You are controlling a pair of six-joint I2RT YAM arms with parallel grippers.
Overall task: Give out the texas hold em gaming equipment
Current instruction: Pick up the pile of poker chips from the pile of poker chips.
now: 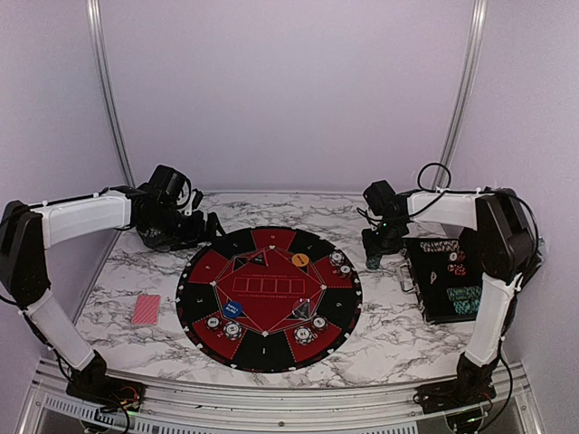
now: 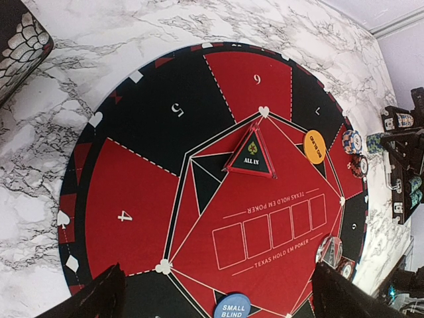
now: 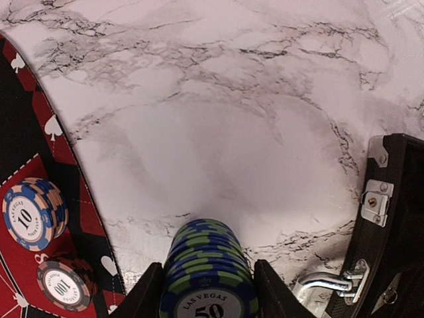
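Observation:
The top view shows my right gripper (image 1: 374,259) between the round mat (image 1: 199,287) and the black case (image 1: 445,307). It is shut on a stack of green-and-blue poker chips (image 3: 207,255) marked 50, with a finger (image 3: 142,297) pressed to each side, over bare marble. More chip stacks (image 1: 336,259) stand around the mat's edge, two of them (image 3: 30,214) close to the left of the held stack. An orange disc (image 1: 302,259), a blue small-blind marker (image 1: 233,308) and a triangular all-in marker (image 2: 250,154) lie on the mat. My left gripper (image 1: 206,226) hangs open at the mat's far left edge, holding nothing.
A red-backed card deck (image 1: 145,309) lies on the marble left of the mat. The open case, with rows of chips inside, sits at the right edge; its metal latch (image 3: 375,202) is close to my right fingers. White walls enclose the table on three sides.

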